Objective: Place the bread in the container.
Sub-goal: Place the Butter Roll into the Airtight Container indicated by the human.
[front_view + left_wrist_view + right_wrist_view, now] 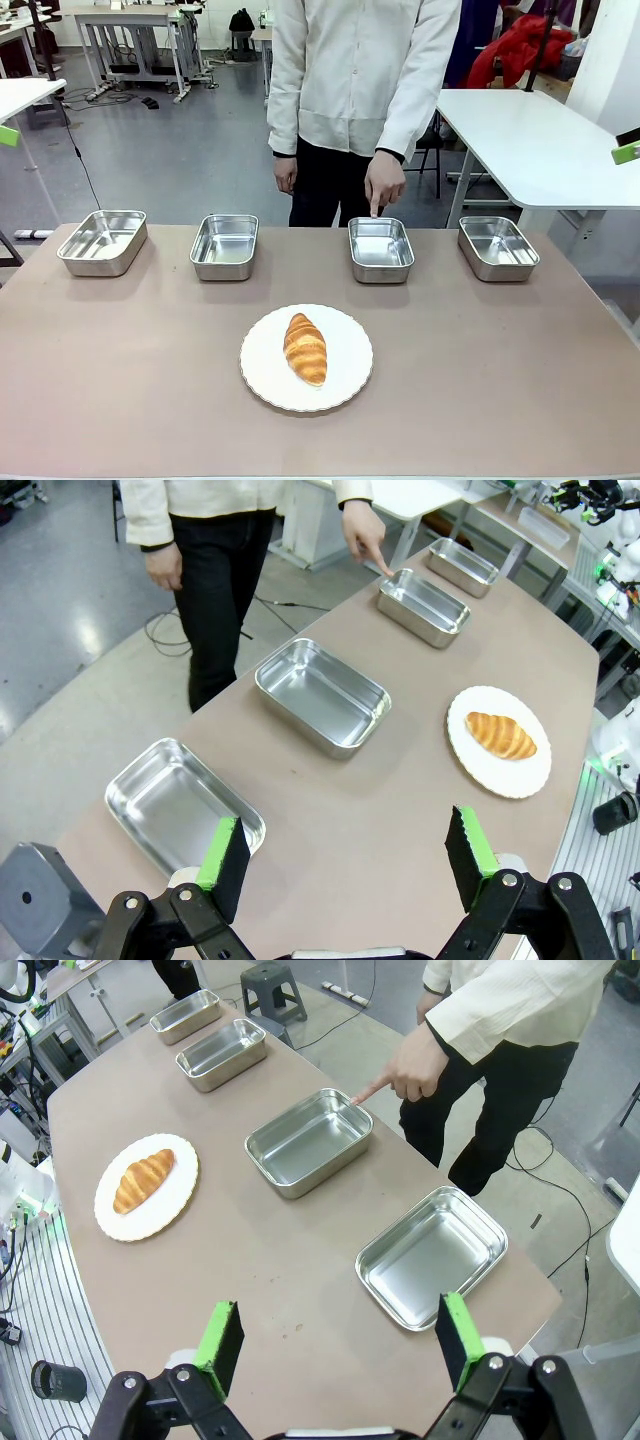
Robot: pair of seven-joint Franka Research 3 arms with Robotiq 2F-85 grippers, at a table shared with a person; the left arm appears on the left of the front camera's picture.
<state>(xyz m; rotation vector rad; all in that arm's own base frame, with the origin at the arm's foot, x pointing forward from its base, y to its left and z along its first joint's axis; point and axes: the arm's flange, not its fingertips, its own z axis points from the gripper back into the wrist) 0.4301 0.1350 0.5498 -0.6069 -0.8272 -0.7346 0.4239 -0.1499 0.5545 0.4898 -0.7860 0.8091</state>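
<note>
Bread (306, 348) is found lying on the plate (262, 378). The container (381, 274), at one o'clock from it, is pointed out by the person's hand (384, 183) at its far rim. Left gripper (345, 842) and right gripper (340, 1328) are held spread, empty. An identical neighbouring pan (222, 269) could be mistaken for it.

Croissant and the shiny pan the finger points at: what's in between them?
Just the rim of the white plate under the croissant, then bare table up to the pan. The front view shows it.
</note>
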